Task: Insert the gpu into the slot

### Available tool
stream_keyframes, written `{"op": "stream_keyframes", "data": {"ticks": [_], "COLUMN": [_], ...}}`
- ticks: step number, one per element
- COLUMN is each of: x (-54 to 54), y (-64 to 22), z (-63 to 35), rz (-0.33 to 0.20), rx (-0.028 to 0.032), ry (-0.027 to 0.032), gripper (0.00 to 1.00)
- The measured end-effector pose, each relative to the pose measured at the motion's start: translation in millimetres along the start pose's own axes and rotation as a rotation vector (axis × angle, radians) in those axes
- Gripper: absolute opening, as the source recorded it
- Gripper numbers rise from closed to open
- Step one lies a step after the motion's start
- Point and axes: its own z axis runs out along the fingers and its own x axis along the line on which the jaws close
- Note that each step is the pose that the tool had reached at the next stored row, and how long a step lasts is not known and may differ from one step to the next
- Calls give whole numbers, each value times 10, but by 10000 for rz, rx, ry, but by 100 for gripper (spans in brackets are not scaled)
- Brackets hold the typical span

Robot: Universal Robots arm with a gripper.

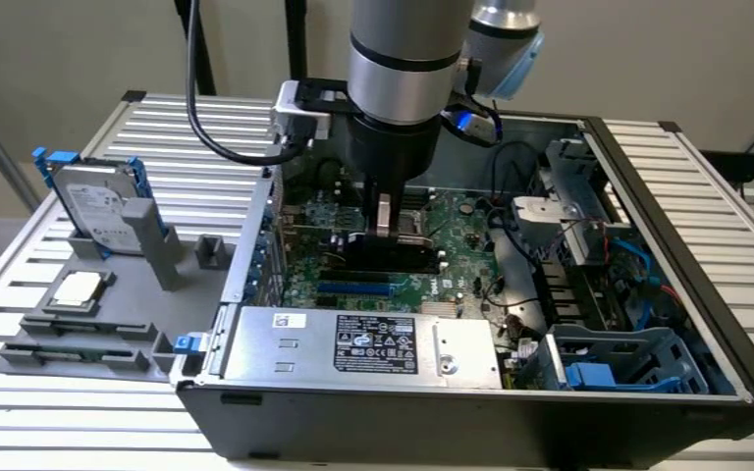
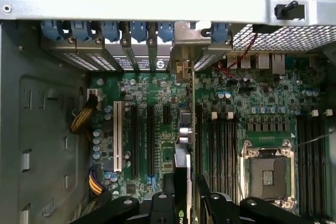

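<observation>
Slatted aluminium bench [image 1: 76,432] carries an open dark steel case [image 1: 482,422], a silver labelled power-supply box [image 1: 364,343] nearest. Behind it, on the green motherboard [image 1: 462,221], lies the slot [image 1: 354,289] — narrow, bright-blue plastic. The gripper [image 1: 397,235] pinches the gpu [image 1: 366,262], a flat black card, just over that slot. Beige wall [image 1: 63,49] beyond.
</observation>
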Motion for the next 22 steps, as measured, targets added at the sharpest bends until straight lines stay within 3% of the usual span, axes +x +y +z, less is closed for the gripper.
{"op": "stream_keyframes", "data": {"ticks": [15, 22], "x": [-15, -14], "y": [22, 23], "z": [274, 287], "rz": [-1, -1], "rx": [1, 0], "ry": [-1, 0], "gripper": [26, 26]}}
